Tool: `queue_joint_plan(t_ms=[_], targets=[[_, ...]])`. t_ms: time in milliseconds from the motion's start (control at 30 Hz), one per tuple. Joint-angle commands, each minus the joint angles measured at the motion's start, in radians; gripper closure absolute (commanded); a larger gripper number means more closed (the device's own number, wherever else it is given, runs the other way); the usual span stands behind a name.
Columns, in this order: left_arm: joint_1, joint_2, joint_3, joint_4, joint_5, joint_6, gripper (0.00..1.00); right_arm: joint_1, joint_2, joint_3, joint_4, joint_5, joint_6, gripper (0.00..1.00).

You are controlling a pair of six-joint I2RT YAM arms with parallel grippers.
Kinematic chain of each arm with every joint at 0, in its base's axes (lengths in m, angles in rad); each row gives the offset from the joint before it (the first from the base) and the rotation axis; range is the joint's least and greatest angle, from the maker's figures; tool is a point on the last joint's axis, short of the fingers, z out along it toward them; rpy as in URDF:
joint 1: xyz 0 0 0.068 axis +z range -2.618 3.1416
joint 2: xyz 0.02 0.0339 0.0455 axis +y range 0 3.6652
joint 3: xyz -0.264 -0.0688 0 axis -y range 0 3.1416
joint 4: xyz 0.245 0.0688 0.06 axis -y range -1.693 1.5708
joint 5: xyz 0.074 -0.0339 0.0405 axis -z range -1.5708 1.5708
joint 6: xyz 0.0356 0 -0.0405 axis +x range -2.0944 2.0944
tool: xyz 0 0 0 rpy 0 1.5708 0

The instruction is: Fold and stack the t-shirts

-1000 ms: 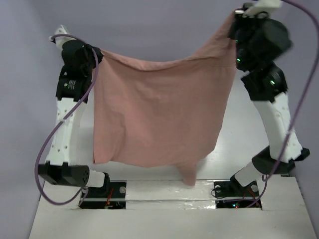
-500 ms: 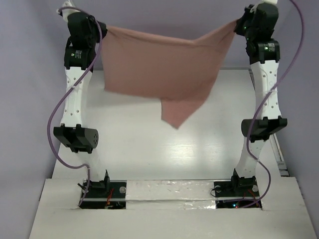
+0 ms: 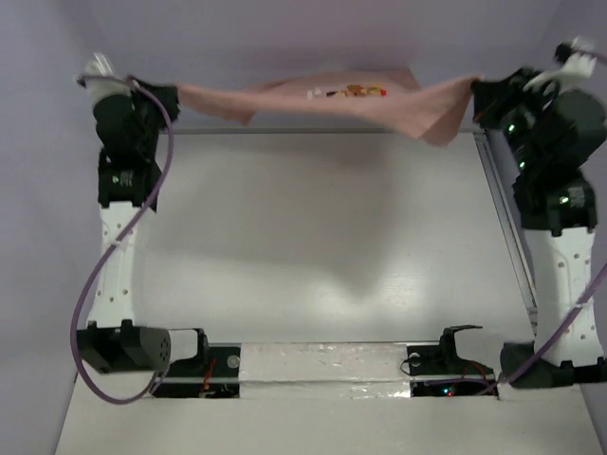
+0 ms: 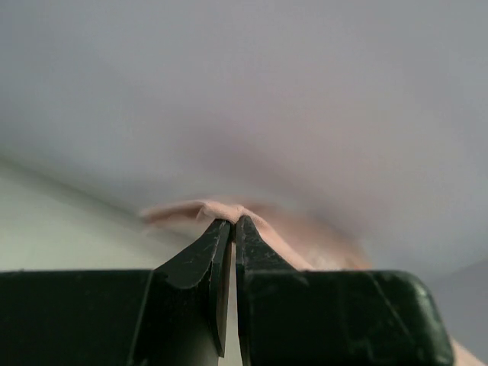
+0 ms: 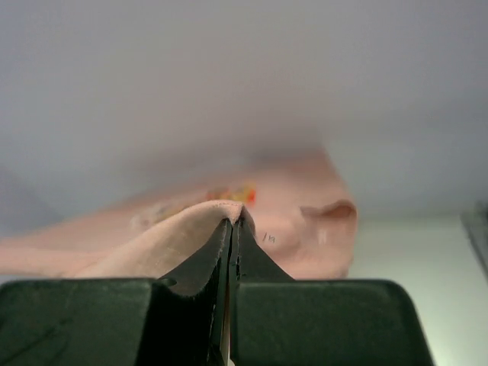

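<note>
The white table (image 3: 313,246) is standing inside pale lilac walls (image 3: 285,28), with both arm bases at 6 o'clock.

Change noted: half a second ago the t-shirt (image 3: 285,95) was hanging as a deep sheet between the raised arms, one corner drooping toward mid-table. It is now stretched in mid-air as a thin, near-flat band at 12 o'clock, along the far edge of the table. The right arm has lowered.

Orientation: the garment's long axis is running from 9 o'clock to 3 o'clock. Its small orange graphic (image 3: 351,92) is facing up, just right of the middle. A loose flap is drooping near the 3 o'clock end.

The left pincer (image 3: 174,95) is pinching the 9 o'clock end, its jaws pressed together on a fold of pink fabric. The right pincer (image 3: 477,90) is doing the same at the 3 o'clock end, jaws together on the cloth. Both wrist views are confirming fabric nipped at the fingertips.
</note>
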Motion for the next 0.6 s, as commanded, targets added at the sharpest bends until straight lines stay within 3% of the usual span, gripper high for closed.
queue_joint_plan(t_ms=[0,67,133,233,267,367,567], targets=[[-0.002,-0.097,-0.341,0.118,0.016,0.061,1.00,-0.003,-0.086,-0.430,0.006,-0.068,0.043,1.00],[-0.002,-0.190,-0.570,0.179,0.012,0.076,1.00,-0.003,-0.170,-0.626,0.011,-0.090,0.086,1.00],[-0.002,-0.267,-0.700,0.195,0.013,0.087,1.00,-0.003,-0.293,-0.891,0.008,-0.107,0.126,1.00],[-0.002,-0.353,-0.936,0.221,0.038,0.085,1.00,-0.003,-0.402,-1.132,-0.044,-0.122,0.164,1.00],[-0.002,-0.405,-1.031,0.218,0.021,0.085,1.00,-0.003,-0.422,-1.168,-0.089,-0.128,0.176,1.00],[-0.002,-0.451,-1.130,0.146,-0.003,0.052,1.00,0.008,-0.468,-1.181,-0.219,-0.177,0.229,1.00],[-0.002,-0.410,-1.142,-0.056,-0.056,-0.031,0.98,0.008,-0.463,-1.104,-0.489,-0.254,0.296,1.00]])
